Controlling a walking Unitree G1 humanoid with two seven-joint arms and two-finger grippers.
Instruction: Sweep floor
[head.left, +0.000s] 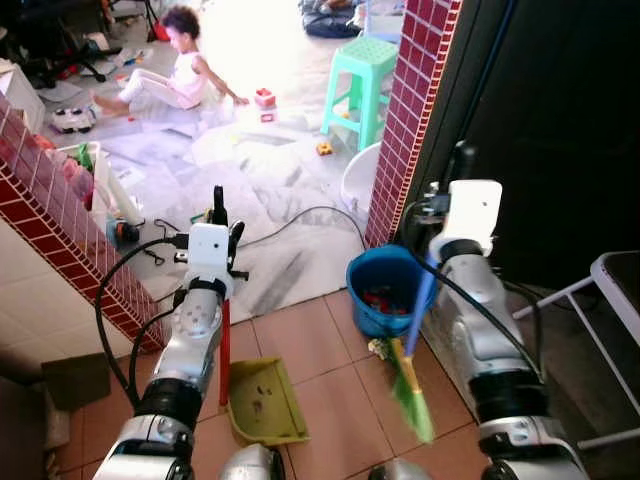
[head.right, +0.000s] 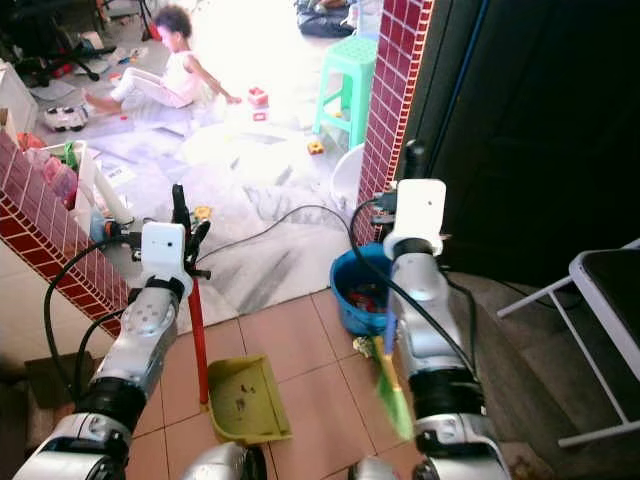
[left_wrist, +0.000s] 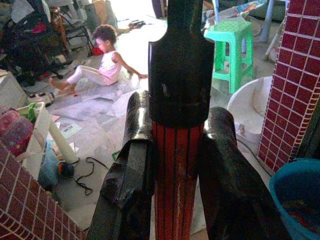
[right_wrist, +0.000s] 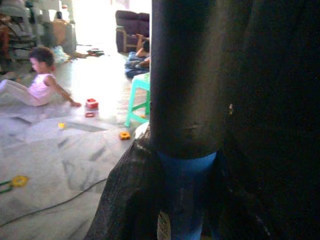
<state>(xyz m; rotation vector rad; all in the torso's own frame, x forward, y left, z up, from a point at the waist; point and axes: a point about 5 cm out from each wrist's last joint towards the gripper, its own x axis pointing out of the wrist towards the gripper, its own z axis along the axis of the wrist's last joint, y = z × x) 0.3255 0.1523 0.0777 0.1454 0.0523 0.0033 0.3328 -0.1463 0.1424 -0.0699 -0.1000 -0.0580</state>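
Jaws of left gripper (left_wrist: 175, 185) clamp dustpan handle (left_wrist: 176, 165); right gripper (right_wrist: 185, 200) clamps broom handle (right_wrist: 186, 195).

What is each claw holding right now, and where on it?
The left claw grips the dustpan by its red handle, just below the black cap. The right claw grips the broom by its blue handle.

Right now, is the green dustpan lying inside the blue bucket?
No. The green dustpan rests on the tiled floor, apart from the blue bucket, with the left gripper holding its red handle.
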